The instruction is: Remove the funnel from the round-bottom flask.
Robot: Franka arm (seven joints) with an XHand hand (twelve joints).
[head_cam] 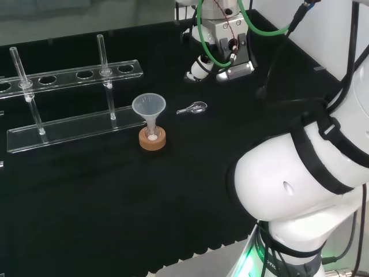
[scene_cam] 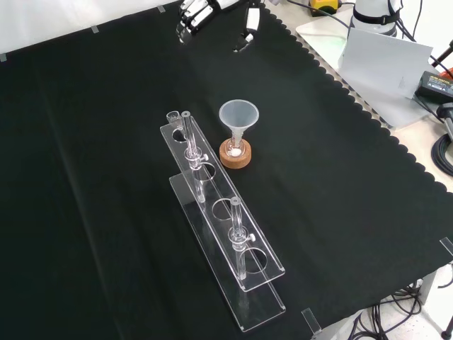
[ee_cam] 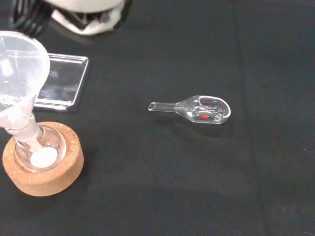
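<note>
Clear plastic makes up the long rack (head_cam: 69,124) at the left of the head view, with two thin tubes (head_cam: 102,55) standing in it. Just right of the rack sits a cork ring (head_cam: 152,139) on the black worktop (head_cam: 115,202). The round-bottom flask (ee_cam: 37,152) rests in that ring, with something white at its bottom. The funnel (head_cam: 149,108) is in the flask's neck, standing upright. So the job has not started: the funnel has not been lifted out. A little to the right lies a small glass scoop (head_cam: 193,108), apart from the ring. Farther right and far back hangs the hand (head_cam: 200,68), well away from the funnel and touching nothing. Its fingers (scene_cam: 192,15) look relaxed and a bit apart, holding nothing. It will likely have to come over, take the funnel and lift it straight up.
</note>
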